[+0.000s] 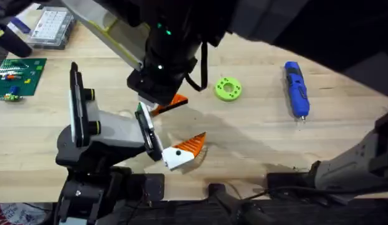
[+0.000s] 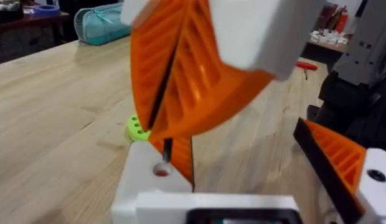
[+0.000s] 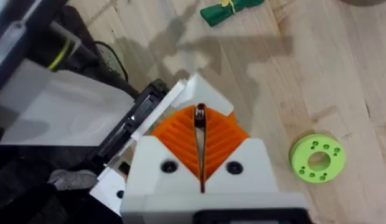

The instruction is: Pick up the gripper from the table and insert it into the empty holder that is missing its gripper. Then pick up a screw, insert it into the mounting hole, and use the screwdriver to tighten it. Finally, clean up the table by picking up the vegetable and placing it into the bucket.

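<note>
My right gripper [image 1: 155,97] reaches across to my left gripper, with its orange ribbed pads shut on a small screw [image 3: 199,115]. In the left wrist view the right gripper [image 2: 157,127] holds the screw [image 2: 166,149] just above a small hole [image 2: 160,169] in a white block. The orange gripper [image 1: 172,102] juts out from the holder [image 1: 142,119] beneath it. The blue screwdriver [image 1: 296,89] lies at the far right of the table [image 1: 256,137]. The green vegetable [image 3: 230,9] lies on the wood. A teal pouch lies far off.
A green spool [image 1: 228,89] sits just right of my left gripper. My left gripper's ribbed orange finger [image 1: 189,145] points toward the table's middle. A circuit board [image 1: 17,76] and a parts box [image 1: 51,28] are at the far left. My right arm's pale link [image 1: 106,28] crosses overhead.
</note>
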### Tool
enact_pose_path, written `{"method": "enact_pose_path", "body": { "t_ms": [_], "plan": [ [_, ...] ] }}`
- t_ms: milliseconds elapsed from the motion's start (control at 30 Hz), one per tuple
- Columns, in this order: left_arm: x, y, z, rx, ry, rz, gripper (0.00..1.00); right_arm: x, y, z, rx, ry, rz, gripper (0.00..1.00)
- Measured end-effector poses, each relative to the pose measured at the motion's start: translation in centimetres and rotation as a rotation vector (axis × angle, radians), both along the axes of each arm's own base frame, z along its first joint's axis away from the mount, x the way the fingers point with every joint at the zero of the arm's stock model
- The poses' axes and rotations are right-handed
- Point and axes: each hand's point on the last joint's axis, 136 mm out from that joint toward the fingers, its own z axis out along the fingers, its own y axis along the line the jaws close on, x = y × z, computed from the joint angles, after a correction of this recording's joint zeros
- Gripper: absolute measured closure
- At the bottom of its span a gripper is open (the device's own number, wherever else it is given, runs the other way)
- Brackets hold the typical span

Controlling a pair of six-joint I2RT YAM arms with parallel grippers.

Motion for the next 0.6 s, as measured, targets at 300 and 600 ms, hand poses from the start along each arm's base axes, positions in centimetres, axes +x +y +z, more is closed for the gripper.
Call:
{"method": "enact_pose_path", "body": {
  "t_ms": [300,600],
  "plan": [
    [0.0,0.0,-0.01,0.0,0.0,0.0,0.015,0.16,0.06,-0.09,0.003,-0.002,-0.002,0.992],
    [0.0,0.0,-0.01,0.0,0.0,0.0,0.015,0.19,0.13,-0.62,-0.001,0.001,-0.002,0.992]
  ]
}}
